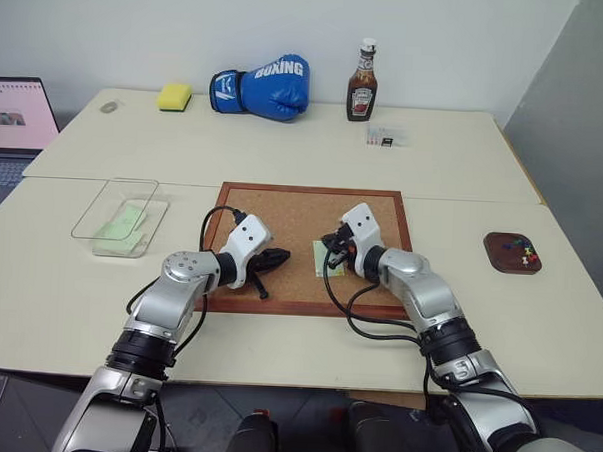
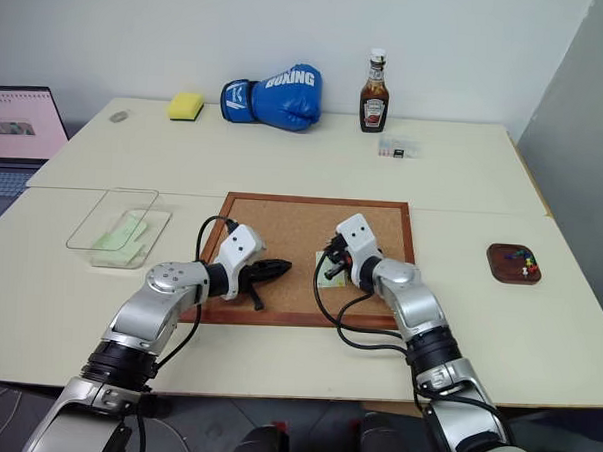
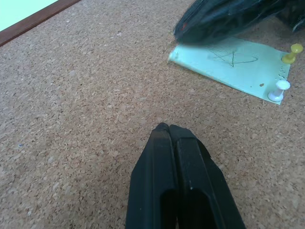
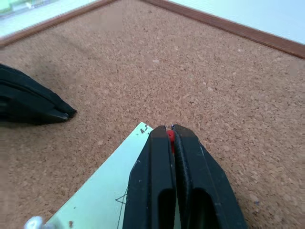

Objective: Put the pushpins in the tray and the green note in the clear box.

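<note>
The green note [image 3: 233, 67] lies on the cork board [image 1: 282, 210], held by a yellow pushpin [image 3: 291, 52] and a white pushpin [image 3: 279, 89] along one edge. My right gripper [image 4: 170, 128] sits over the note's corner, shut on a red pushpin [image 4: 170, 135] that shows between its fingertips. My left gripper [image 3: 167, 126] is shut and empty, just over the cork a little to the left of the note. The clear box [image 1: 122, 216] stands on the table left of the board with green paper inside. The dark tray [image 1: 512, 252] sits to the right with several coloured pushpins in it.
At the back of the table are a yellow sponge [image 1: 173, 96], a blue boxing glove [image 1: 263, 86], a ketchup bottle [image 1: 363, 84] and a small clear case [image 1: 385, 138]. A laptop [image 1: 14, 123] stands at the far left.
</note>
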You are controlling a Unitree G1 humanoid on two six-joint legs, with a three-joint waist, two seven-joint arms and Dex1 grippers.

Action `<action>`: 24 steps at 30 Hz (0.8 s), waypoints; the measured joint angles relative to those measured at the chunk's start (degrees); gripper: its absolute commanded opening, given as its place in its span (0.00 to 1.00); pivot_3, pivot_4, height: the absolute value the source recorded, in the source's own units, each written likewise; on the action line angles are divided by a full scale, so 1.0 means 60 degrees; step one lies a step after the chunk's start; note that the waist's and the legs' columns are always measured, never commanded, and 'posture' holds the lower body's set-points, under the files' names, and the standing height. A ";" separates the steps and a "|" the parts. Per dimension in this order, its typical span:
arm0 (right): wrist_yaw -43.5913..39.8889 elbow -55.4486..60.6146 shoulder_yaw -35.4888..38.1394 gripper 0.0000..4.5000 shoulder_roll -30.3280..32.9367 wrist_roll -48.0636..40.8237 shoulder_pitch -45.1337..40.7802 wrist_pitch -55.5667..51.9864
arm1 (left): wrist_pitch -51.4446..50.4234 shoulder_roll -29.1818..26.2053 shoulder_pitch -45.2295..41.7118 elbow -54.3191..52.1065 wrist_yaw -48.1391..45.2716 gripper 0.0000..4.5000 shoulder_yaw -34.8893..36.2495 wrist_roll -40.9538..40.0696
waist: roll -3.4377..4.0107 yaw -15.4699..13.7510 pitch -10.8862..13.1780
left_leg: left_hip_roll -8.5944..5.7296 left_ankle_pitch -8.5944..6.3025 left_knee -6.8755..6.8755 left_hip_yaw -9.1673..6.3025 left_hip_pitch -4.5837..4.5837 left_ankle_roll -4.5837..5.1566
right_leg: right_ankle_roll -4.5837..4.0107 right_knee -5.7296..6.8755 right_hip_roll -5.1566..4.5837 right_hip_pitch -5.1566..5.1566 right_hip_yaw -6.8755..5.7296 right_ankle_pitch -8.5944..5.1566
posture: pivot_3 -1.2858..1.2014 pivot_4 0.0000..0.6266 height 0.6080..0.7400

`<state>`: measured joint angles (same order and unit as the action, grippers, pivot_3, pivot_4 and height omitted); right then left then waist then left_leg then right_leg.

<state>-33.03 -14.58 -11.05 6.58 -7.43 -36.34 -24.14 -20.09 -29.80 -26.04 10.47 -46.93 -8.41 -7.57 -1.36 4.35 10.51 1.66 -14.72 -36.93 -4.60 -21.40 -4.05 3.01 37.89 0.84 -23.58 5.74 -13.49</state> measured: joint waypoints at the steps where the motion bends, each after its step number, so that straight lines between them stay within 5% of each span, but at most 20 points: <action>1: -0.0089 0.0401 0.0000 0.01 0.0004 -0.0105 -0.0001 -0.0041 | -0.0083 -0.0030 -0.0003 -0.0031 -0.0005 0.00 -0.0022 0.0003 | 0.0000 0.0033 0.0000 | 0.0000 0.0000 0.0002 -0.0001 0.0001 0.0000 | 0.0000 0.0000 0.0000 0.0000 -0.0001 0.0000 | 0.52 0.24 1.00; 13: 0.0288 0.2413 0.0187 0.01 0.0435 -0.0297 0.0579 -0.1124 | -0.1238 -0.0276 -0.0128 -0.0487 -0.0190 0.00 -0.0252 0.0198 | -0.0002 0.0082 -0.0002 | 0.0001 -0.0001 0.0020 -0.0003 0.0024 -0.0001 | -0.0060 -0.0008 0.0000 0.0014 -0.0004 -0.0038 | 0.52 0.24 1.00; 24: 0.2668 0.2756 0.3413 0.01 0.2793 0.0309 0.1565 -0.2078 | -0.2036 -0.0468 0.0078 -0.1325 -0.0252 0.00 -0.0333 0.0181 | 0.0025 0.0072 -0.0019 | -0.0001 -0.0018 0.0077 0.0005 0.0020 -0.0013 | -0.0028 -0.0043 -0.0008 0.0010 -0.0002 -0.0065 | 0.52 0.24 1.00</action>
<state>-17.02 1.95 9.42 23.34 -5.57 -26.95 -36.61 -32.30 -32.60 -25.57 2.53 -48.44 -10.41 -6.48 -1.21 4.78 10.40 1.65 -14.83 -36.47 -4.57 -21.28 -4.12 2.84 37.63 0.79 -23.52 5.72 -13.88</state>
